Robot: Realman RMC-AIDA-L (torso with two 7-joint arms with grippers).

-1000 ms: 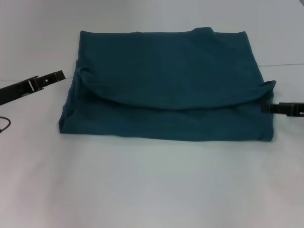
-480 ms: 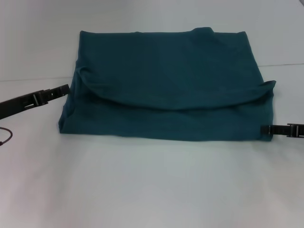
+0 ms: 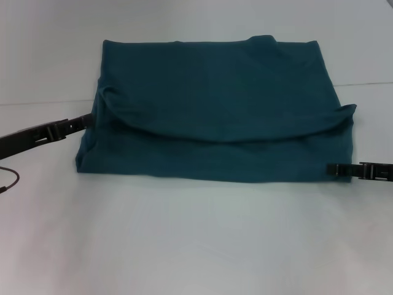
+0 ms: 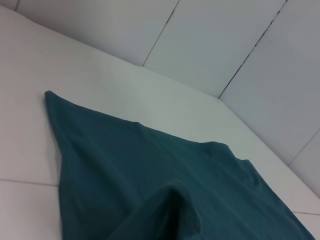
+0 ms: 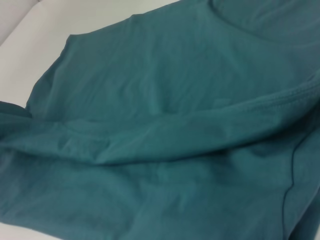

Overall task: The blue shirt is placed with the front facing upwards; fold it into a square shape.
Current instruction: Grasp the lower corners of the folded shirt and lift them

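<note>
Head view gives me the blue shirt point(image 3: 215, 110) lying on the white desk point(image 3: 196, 239), already folded into a wide rectangle with a curved flap laid across its front layer — no lettering shows. My left tool point(image 3: 83, 122) hovers above the shirt's left edge, its tip clear of the cloth; my right tool point(image 3: 334, 169) is at the near right corner, its tip over the hem. Both read as thin dark bars, and I cannot tell whether either is apart or together. The right wrist view shows only layered cloth and a stitched hem. I judge a further fold is coming. The risk — a tool catches only the top layer, so the stack peels apart and the flap slides. If one side lifts before the other, the rectangle could skew and end up crooked.
</note>
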